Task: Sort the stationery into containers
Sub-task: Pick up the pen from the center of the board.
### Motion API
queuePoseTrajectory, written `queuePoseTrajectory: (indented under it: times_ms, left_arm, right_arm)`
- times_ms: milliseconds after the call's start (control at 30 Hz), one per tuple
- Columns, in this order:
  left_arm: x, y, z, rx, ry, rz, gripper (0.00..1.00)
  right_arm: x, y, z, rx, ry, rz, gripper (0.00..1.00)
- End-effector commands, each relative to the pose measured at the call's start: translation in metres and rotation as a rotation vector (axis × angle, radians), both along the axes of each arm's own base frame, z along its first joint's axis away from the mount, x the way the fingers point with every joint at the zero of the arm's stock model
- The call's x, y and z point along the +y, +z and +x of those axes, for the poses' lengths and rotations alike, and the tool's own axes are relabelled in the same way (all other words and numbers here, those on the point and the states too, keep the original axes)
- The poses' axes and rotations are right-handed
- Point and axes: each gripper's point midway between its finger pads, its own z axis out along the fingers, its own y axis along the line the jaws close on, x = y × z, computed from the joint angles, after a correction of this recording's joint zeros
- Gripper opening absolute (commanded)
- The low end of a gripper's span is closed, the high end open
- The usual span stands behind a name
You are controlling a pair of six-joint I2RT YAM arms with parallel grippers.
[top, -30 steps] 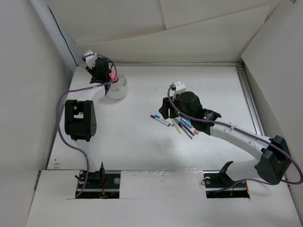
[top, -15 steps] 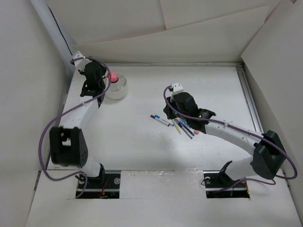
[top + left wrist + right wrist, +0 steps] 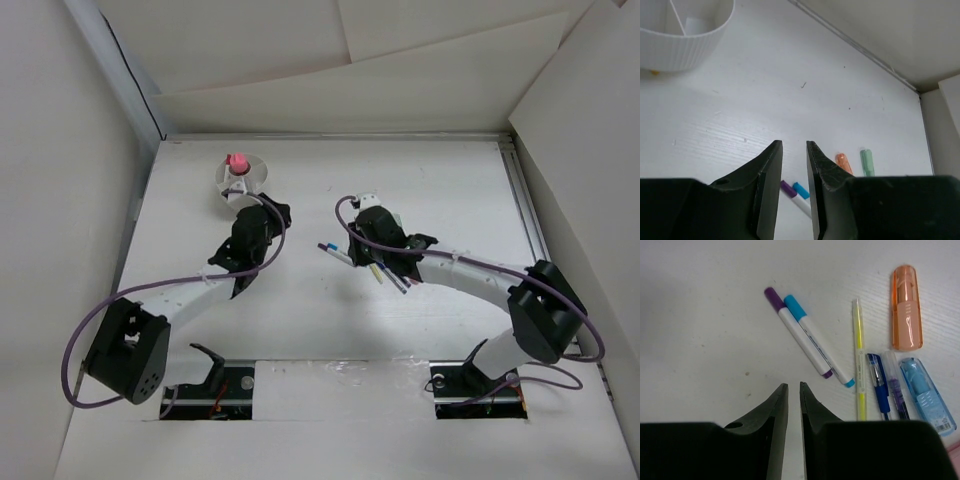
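The white divided cup [image 3: 243, 180] stands at the back left with the pink-capped glue stick [image 3: 237, 161] upright in it. My left gripper [image 3: 272, 214] hangs between cup and pens, narrowly open and empty; in its wrist view [image 3: 794, 145] the cup [image 3: 685, 47] is up left. My right gripper [image 3: 352, 238] hovers over the pen cluster [image 3: 378, 266]. Its jaws [image 3: 794, 386] stand a thin slit apart and hold nothing, just short of a purple-capped marker [image 3: 797, 332] and a blue-capped marker [image 3: 820, 345]. Beside them lie a yellow pen [image 3: 859, 355], a blue pen [image 3: 879, 385] and an orange stick [image 3: 906, 307].
A blue stick [image 3: 922, 390] and a clear purple pen [image 3: 897, 387] lie at the cluster's right. An orange stick [image 3: 842, 161] and a green stick [image 3: 867, 161] show in the left wrist view. White walls [image 3: 90, 200] enclose the table on three sides.
My left arm has swung away from the cup toward the table's middle, leaving the pink glue stick standing in it. The right gripper has come down lower over the pens.
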Motion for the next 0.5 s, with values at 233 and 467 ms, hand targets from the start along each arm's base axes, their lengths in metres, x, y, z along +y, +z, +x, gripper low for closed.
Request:
queuePoseTrajectory:
  times_ms: [233, 467]
  left_arm:
    - [-0.009, 0.005, -0.043, -0.039, -0.161, -0.071, 0.22]
    - [-0.008, -0.004, -0.052, -0.024, -0.180, -0.069, 0.22]
  right_arm:
    - [-0.006, -0.054, -0.021, 0.122, 0.019, -0.060, 0.49]
    - [-0.005, -0.067, -0.014, 0.134, 0.000, -0.097, 0.55]
